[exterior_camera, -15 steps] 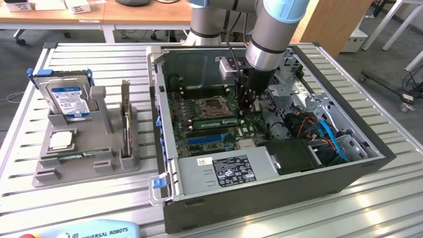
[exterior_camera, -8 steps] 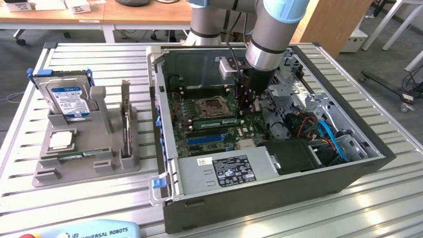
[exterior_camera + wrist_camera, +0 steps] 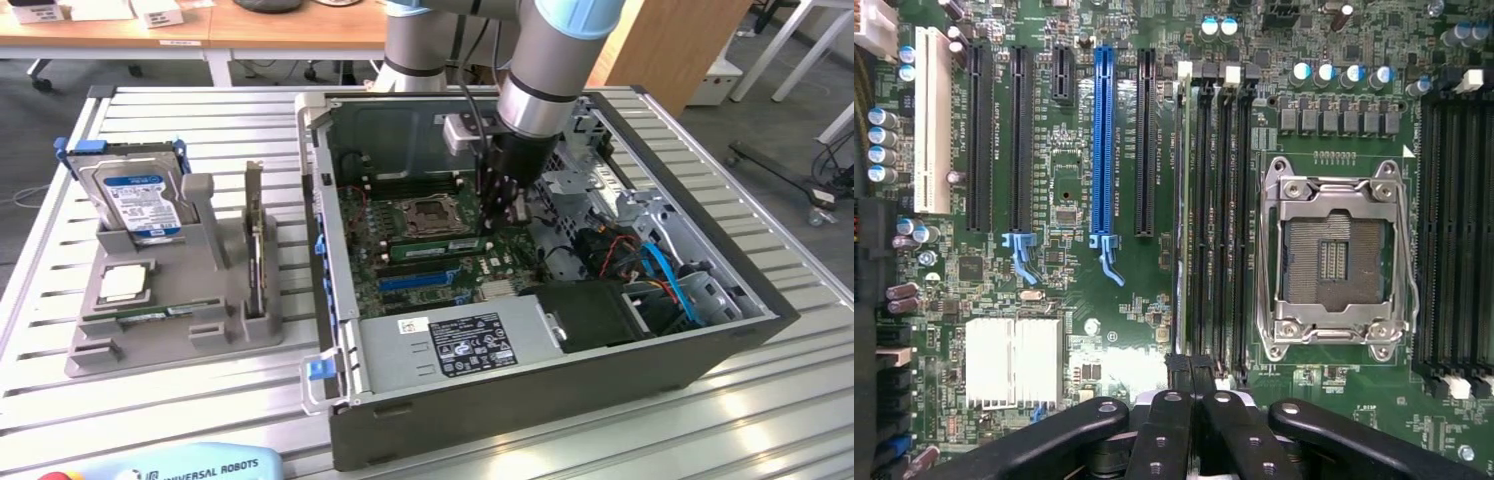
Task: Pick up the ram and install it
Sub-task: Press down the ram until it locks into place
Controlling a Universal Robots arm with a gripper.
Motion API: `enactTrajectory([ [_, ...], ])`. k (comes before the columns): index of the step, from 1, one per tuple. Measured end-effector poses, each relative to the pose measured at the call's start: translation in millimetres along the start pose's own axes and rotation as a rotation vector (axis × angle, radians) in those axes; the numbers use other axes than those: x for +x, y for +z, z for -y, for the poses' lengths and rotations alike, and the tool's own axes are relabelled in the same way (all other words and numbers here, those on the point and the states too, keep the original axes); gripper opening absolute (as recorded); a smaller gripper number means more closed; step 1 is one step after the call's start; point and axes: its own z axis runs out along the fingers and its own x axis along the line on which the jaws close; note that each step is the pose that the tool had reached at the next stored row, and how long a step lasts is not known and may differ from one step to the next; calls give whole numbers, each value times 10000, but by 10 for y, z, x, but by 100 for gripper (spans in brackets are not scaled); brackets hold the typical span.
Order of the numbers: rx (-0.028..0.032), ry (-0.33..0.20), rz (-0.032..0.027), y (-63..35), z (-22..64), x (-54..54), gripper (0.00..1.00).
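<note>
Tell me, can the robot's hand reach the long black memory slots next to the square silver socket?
Probably yes: the hand sits right over those long black memory slots, with nothing between.

Wrist view: ram edge-on, chips and sticker hidden; gripper linkage cut off at the picture's edge. Exterior view: arm cut off by the top edge; blue pendant cut off by the bottom edge. Gripper tips lost against the dark case interior; contact with the ram cannot be told.

slatted table bears pc case, grey parts holder.
</note>
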Motion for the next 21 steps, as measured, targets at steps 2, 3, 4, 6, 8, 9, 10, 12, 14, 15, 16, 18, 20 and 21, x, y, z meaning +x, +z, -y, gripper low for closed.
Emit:
enactTrajectory([
  [2,1,-1,2,-7,0,0,10],
  [3,1,0,3,-7,0,0,10],
  [4,0,-1,1,-8,0,0,10],
  [6,0,-1,-2,-7,0,0,10],
  [8,0,-1,-1,-3,0,0,10],
  [9,0,-1,0,0,0,0,10],
  [10,0,-1,-1,2,0,0,10],
  [12,0,-1,-1,3,0,0,10],
  [14,0,-1,0,4,0,0,10],
  [15,0,-1,0,4,0,0,10],
  [16,1,-1,1,6,1,0,10],
  [18,1,-1,2,12,1,0,10],
  [20,0,-1,1,17,1,0,10],
  [21,0,-1,0,20,1,0,10],
])
